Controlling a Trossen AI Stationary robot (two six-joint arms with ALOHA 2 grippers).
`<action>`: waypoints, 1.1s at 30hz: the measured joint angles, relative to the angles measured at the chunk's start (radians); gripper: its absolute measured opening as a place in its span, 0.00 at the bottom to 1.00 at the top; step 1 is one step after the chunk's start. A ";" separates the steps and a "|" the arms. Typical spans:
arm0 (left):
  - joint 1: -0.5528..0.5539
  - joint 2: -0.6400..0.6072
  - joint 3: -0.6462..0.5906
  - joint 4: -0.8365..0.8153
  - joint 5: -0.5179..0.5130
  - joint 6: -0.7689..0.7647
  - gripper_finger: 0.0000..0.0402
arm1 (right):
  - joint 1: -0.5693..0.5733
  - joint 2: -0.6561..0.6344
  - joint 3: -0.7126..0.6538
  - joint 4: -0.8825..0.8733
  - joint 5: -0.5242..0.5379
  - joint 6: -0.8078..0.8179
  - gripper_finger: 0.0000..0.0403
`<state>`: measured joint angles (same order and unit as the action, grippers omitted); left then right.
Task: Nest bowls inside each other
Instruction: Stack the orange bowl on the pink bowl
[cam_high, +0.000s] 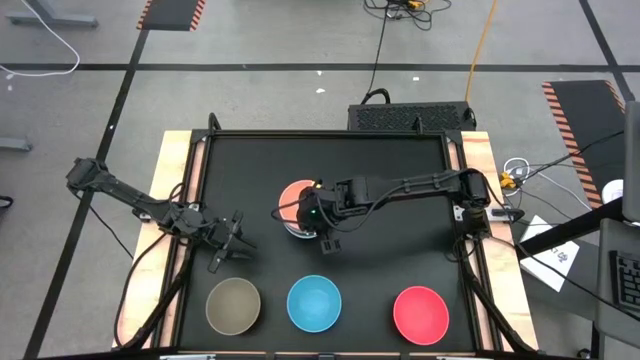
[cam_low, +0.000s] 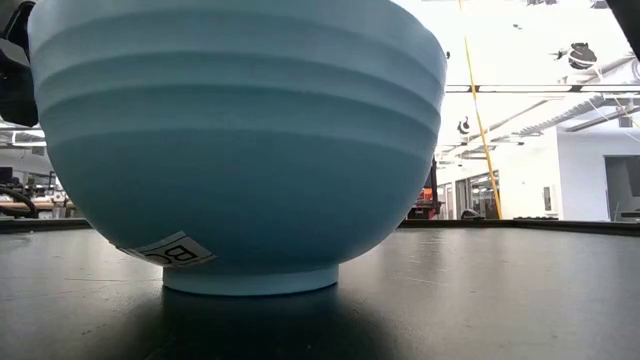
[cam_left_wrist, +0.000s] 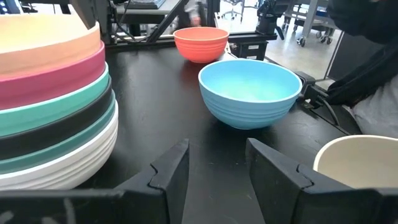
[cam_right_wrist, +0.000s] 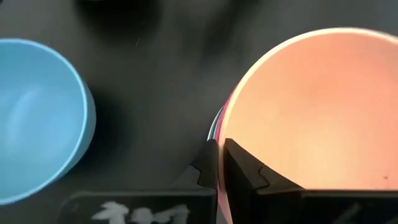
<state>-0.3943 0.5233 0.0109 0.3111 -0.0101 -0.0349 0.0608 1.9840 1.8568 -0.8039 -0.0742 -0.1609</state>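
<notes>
A stack of several nested bowls (cam_high: 295, 205) stands at the table's middle, the peach-orange bowl (cam_right_wrist: 311, 106) on top; below it in the left wrist view (cam_left_wrist: 50, 93) show magenta, teal, black, green and white rims. My right gripper (cam_high: 320, 218) is over the stack's near right rim, shut on the peach-orange bowl. My left gripper (cam_high: 232, 240) is open and empty, low over the table left of the stack. An olive-brown bowl (cam_high: 233, 305), a light blue bowl (cam_high: 314, 303) and a red bowl (cam_high: 420, 312) stand on their feet along the near edge. My right gripper pinches the peach-orange bowl's rim (cam_right_wrist: 222, 134) on the stack's near right side, one finger (cam_right_wrist: 249, 174) inside the bowl and one (cam_right_wrist: 202, 167) outside. The fingers come from above, pointing down. The bowl sits nested in the stack on the magenta bowl.
The light blue bowl (cam_low: 240, 140) fills the low view, standing just before that camera. In the left wrist view the light blue bowl (cam_left_wrist: 252, 90), red bowl (cam_left_wrist: 200, 42) and olive-brown bowl (cam_left_wrist: 360, 162) lie ahead of my left gripper (cam_left_wrist: 217, 168). Wooden rails (cam_high: 170, 200) border the black table.
</notes>
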 joint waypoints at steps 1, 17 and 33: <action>0.000 0.000 0.000 0.000 0.000 0.000 0.40 | 0.000 -0.001 -0.014 0.014 0.000 0.010 0.00; 0.000 0.000 0.000 0.002 0.000 0.000 0.40 | -0.010 -0.041 -0.055 0.051 -0.007 0.003 0.00; 0.000 0.000 0.000 0.003 0.000 -0.002 0.40 | -0.015 -0.042 -0.055 0.056 -0.034 0.040 0.10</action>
<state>-0.3943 0.5236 0.0109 0.3138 -0.0097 -0.0368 0.0455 1.9422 1.8015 -0.7474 -0.1081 -0.1209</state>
